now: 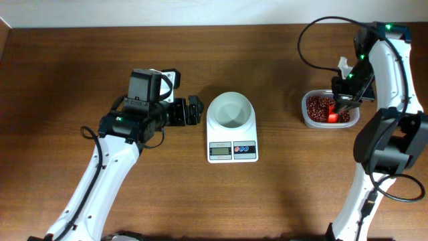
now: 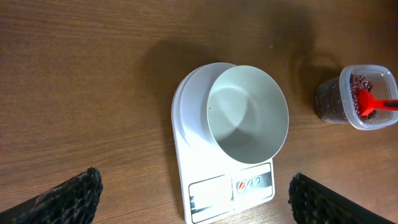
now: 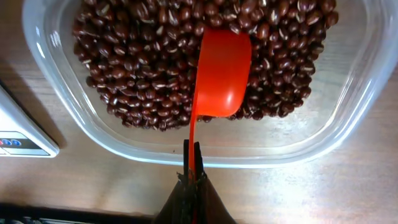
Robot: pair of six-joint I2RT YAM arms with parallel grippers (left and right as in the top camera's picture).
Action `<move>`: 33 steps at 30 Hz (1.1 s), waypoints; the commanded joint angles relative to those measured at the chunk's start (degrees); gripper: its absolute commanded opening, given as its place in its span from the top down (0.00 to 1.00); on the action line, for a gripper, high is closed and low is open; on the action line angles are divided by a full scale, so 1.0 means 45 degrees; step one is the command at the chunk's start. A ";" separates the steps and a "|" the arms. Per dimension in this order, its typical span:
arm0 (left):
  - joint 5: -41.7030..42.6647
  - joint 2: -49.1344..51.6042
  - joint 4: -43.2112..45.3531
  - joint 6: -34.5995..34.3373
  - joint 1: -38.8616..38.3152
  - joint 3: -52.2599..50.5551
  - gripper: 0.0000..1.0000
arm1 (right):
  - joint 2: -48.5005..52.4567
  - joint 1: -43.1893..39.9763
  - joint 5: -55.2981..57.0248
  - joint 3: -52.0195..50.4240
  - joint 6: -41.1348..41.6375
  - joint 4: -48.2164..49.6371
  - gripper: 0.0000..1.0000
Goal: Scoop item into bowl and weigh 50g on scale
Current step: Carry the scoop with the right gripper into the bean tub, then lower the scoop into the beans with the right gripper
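The white bowl (image 1: pixel 231 110) stands empty on the white scale (image 1: pixel 233 150) at the table's middle; both show in the left wrist view, bowl (image 2: pixel 247 113) and scale (image 2: pixel 231 186). The dark reddish-brown beans (image 1: pixel 321 106) fill a clear plastic container (image 1: pixel 309 120) at the right. My right gripper (image 1: pixel 340 102) is shut on the handle of an orange-red scoop (image 3: pixel 219 74), whose cup lies face down on the beans (image 3: pixel 137 68). My left gripper (image 1: pixel 195 111) is open and empty, just left of the bowl.
The clear container (image 3: pixel 56 106) sits near the table's right side, and also shows in the left wrist view (image 2: pixel 379 121). The scale's corner (image 3: pixel 18 140) is at the left edge of the right wrist view. Bare wooden table surrounds everything.
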 commanded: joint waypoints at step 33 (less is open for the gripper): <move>-0.1137 0.0117 0.0024 0.0350 0.0000 0.0199 0.01 | -0.6475 0.0729 0.1656 -0.8607 0.1316 0.8796 0.96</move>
